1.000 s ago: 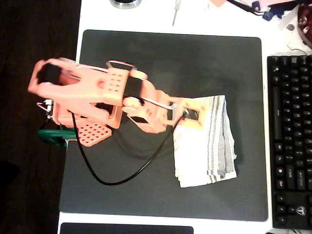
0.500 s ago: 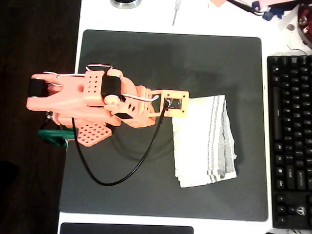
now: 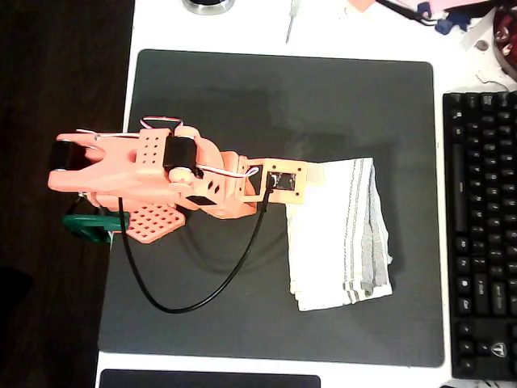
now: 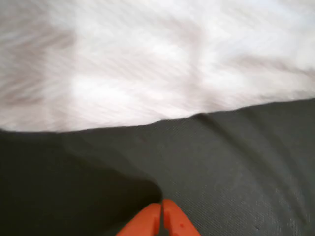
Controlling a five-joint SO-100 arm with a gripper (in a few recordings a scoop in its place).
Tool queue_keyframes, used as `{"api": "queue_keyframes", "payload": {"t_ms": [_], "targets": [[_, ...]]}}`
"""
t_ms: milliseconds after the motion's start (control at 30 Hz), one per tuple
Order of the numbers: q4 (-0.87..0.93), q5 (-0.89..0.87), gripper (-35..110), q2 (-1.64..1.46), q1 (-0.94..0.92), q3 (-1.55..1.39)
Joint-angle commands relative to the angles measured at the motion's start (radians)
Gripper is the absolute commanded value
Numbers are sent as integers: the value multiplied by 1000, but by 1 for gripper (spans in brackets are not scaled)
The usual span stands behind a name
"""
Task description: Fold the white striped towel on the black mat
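The white striped towel [image 3: 343, 234] lies folded into a tall narrow rectangle on the right half of the black mat [image 3: 283, 97], grey stripes running down its right part. My orange gripper [image 3: 300, 179] sits at the towel's upper left corner, mostly hidden under the wrist block in the overhead view. In the wrist view the two orange fingertips [image 4: 161, 219] are pressed together with nothing between them, over bare mat [image 4: 221, 157]. The towel's edge [image 4: 147, 59] lies blurred just ahead of them.
A black keyboard [image 3: 485, 234] borders the mat on the right. A screwdriver [image 3: 292, 18] and a round metal object [image 3: 208, 5] lie beyond the mat's far edge. My black cable [image 3: 210, 283] loops over the mat's left half. A green clamp [image 3: 85, 226] holds the base.
The arm has drawn back to the left, bringing the gripper off the towel's top to its upper left corner. The towel has kept its folded shape.
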State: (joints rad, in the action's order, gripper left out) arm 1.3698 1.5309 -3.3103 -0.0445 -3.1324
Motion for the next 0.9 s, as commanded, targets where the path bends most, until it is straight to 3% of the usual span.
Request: {"api": "queue_keyframes", "payload": {"t_ms": [0, 867], "targets": [[8, 23, 0, -23, -11, -25], [20, 12, 0, -51, 25, -25]]}}
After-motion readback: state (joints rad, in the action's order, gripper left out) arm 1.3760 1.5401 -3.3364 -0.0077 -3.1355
